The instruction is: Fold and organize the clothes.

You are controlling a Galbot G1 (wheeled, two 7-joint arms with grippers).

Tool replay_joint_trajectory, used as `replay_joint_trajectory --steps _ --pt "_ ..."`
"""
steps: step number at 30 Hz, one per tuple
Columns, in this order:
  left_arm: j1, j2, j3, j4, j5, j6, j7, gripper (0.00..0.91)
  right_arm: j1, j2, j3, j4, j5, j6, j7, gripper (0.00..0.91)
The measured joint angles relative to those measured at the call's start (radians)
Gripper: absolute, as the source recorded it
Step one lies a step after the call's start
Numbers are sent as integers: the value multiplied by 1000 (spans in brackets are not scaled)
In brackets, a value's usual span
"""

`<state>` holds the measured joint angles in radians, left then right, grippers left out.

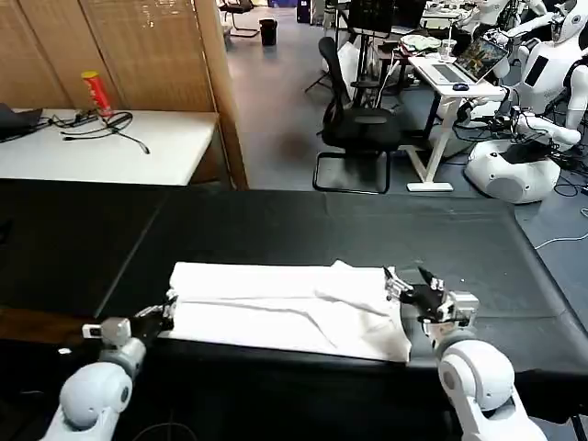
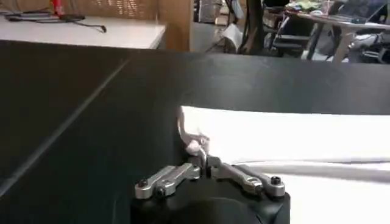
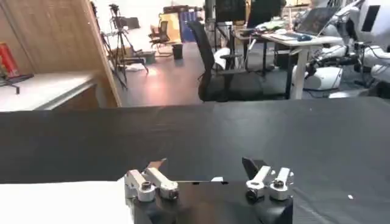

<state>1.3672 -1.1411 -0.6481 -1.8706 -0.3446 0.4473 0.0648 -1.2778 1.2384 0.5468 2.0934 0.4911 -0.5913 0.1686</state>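
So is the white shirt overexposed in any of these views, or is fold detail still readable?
Head view: T-shirt shows soft creases, readable. Left wrist view: the cloth is blown out to flat white beside the left gripper, little fold detail. Right wrist view: its visible corner is plain white.

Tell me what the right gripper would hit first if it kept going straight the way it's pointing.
Probably nothing soon: the right gripper, open, points across bare black table cover toward its far edge. The white T-shirt lies off to its side.

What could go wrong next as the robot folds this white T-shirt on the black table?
The left claw is shut on the T-shirt corner alone, so cloth may slip out. The right claw sits open at the other end, so lifting now could drag the folded shirt askew across the table cover.
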Motion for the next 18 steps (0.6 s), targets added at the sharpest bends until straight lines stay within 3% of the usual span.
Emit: replay_joint_trajectory --steps 9,18 --pt "-20 96 -52 46 202 -111 30 0 -35 1 38 27 6 8 -6 878" --pt "14 277 -104 93 251 -168 19 0 -70 29 51 41 -1 28 -8 878"
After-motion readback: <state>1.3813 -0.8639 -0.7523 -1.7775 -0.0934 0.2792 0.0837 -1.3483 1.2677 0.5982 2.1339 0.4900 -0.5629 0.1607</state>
